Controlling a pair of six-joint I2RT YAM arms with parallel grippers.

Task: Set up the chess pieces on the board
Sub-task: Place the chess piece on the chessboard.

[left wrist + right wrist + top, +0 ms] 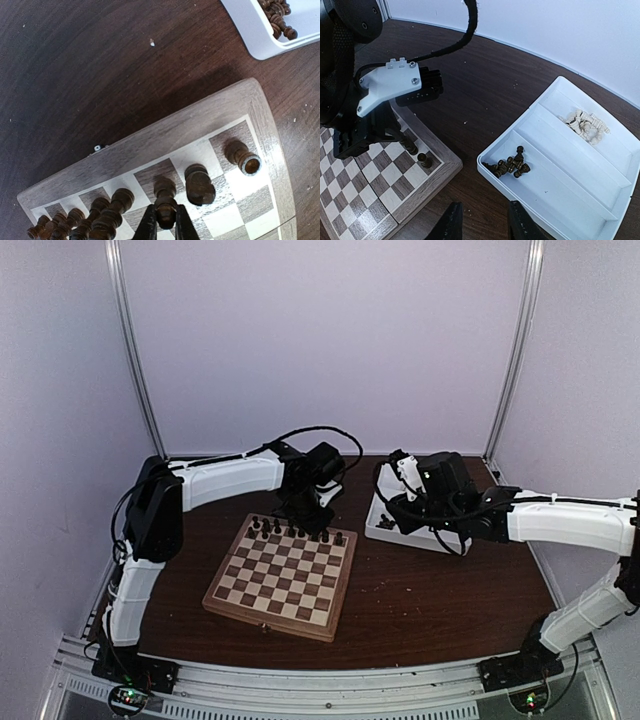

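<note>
The board [280,580] lies on the table [430,610]. Dark pieces [295,532] stand along its far edge. The left gripper [165,221] is pinched tight on one piece [165,197] there. The right gripper [482,220] is partly open, holding nothing, just beside the tray [600,200].

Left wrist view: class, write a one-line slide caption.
Left claw shut on a dark chess piece in the board's edge row, white tray beyond.
</note>
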